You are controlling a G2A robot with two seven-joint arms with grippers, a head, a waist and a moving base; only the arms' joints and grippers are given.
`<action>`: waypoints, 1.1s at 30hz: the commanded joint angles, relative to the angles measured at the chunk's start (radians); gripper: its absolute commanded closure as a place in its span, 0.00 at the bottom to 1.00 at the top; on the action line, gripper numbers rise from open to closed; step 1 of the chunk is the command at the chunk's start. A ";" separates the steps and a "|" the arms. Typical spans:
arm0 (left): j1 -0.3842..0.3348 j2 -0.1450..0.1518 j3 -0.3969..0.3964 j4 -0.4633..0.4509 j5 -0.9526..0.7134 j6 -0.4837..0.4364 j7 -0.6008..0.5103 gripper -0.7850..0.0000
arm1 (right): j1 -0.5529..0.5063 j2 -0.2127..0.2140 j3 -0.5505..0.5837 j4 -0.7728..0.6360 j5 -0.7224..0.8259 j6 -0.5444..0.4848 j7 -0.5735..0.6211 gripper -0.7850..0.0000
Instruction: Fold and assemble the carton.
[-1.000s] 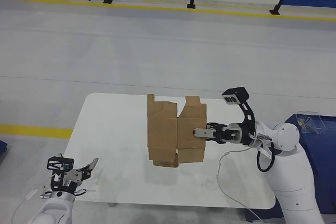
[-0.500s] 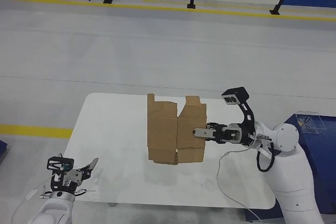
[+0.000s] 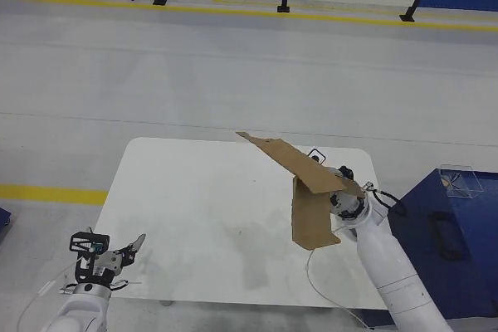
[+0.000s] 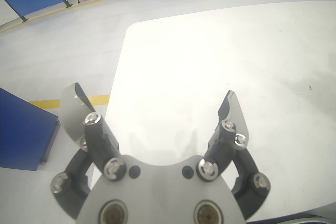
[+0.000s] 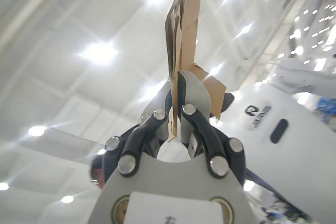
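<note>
**A:** Well, starting at seven o'clock of the counter: left end effector, spread wide, holding nothing. Likely parked there to leave the middle free.

**B:** And over at three o'clock?

**A:** Right end effector, clamped on the carton. Pinches one edge, with the flattened panels rising straight beyond the fingertips. Probably held aloft so the flaps can swing free for folding.

**B:** Touching the counter?

**A:** No, held above it. Tilts one panel toward eleven o'clock, hangs another downward.
</note>
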 commanded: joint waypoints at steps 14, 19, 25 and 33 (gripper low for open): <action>0.000 0.000 0.000 0.000 0.000 0.000 0.000 0.00 | -0.028 -0.038 -0.246 0.143 1.046 0.535 -0.623 1.00; 0.000 0.000 0.000 0.000 0.000 0.000 0.000 0.00 | 0.013 -0.044 -0.288 0.202 1.301 0.535 -0.819 1.00; 0.000 0.000 0.000 0.000 0.000 0.000 0.000 0.00 | 0.055 -0.032 -0.197 0.169 1.103 0.535 -0.839 1.00; 0.000 0.000 0.000 0.000 0.000 0.000 0.000 0.00 | 0.053 -0.004 0.029 0.017 0.153 0.245 -0.247 1.00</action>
